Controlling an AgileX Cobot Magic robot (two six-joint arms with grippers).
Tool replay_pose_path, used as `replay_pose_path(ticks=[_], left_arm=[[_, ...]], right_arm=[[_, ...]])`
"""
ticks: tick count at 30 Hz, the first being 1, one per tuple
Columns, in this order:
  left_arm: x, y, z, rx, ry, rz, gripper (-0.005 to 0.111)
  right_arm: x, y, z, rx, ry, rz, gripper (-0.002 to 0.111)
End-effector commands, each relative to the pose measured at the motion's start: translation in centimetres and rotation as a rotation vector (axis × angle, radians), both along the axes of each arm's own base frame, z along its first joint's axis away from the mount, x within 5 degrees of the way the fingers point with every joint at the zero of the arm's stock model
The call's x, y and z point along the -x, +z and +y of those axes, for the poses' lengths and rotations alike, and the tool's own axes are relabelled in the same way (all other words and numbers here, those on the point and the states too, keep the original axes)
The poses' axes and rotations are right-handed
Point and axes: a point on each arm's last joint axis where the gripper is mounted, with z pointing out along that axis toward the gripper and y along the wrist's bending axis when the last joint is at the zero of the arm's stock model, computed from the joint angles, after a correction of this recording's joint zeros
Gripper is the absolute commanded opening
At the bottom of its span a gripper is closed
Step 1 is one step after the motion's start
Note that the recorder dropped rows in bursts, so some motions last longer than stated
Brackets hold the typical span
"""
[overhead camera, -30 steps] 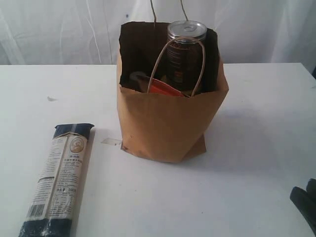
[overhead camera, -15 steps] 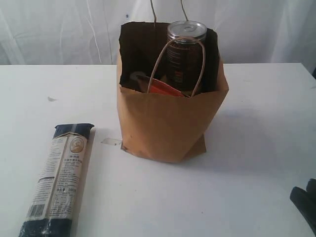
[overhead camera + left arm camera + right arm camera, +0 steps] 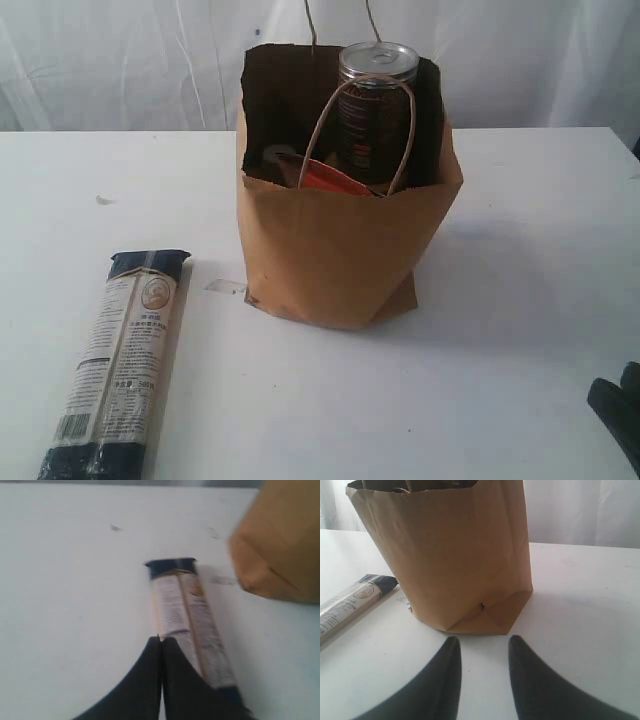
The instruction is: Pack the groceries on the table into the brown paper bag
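Nothing has shifted since the earlier exterior frames: long dark-blue pasta packet [image 3: 118,365] lies flat on white tabletop [image 3: 500,400], left of tall kraft-brown paper bag [image 3: 340,250], apart from it. Left gripper [image 3: 161,641]: fingers pressed together, empty, hovering well above the tabletop, not touching packet. Packet: pale label panel, dark ends. Right gripper [image 3: 484,639]: fingers parted, empty, facing bag's base.
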Motion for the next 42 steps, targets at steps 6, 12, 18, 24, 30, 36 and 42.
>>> replay_pose_path(ticks=[6,12,18,24,30,36,42], left_arm=[[3.0,4.9,-2.2,0.111,-0.301,-0.008,0.062],[-1.7,4.5,-2.9,0.133,-0.226,0.176,0.062],[-9.2,4.6,-4.5,0.089,-0.216,0.332,0.062],[-16.4,4.6,-6.1,0.036,-0.233,0.455,0.069],[-21.8,1.6,-7.1,0.031,-0.189,0.545,0.079],[-25.2,-1.5,-7.5,0.023,-0.142,0.574,0.085],[-27.8,-3.4,-7.8,0.012,-0.113,0.574,0.086]], right_arm=[[0.0,-0.1,-0.1,0.016,-0.005,-0.013,0.031],[0.0,-0.1,-0.1,0.016,-0.005,-0.013,0.031],[0.0,-0.1,-0.1,0.016,-0.005,-0.013,0.031],[0.0,-0.1,-0.1,0.016,-0.005,-0.013,0.031],[0.0,-0.1,-0.1,0.016,-0.005,-0.013,0.031],[0.0,-0.1,-0.1,0.016,-0.005,-0.013,0.031],[0.0,-0.1,-0.1,0.016,-0.005,-0.013,0.031]])
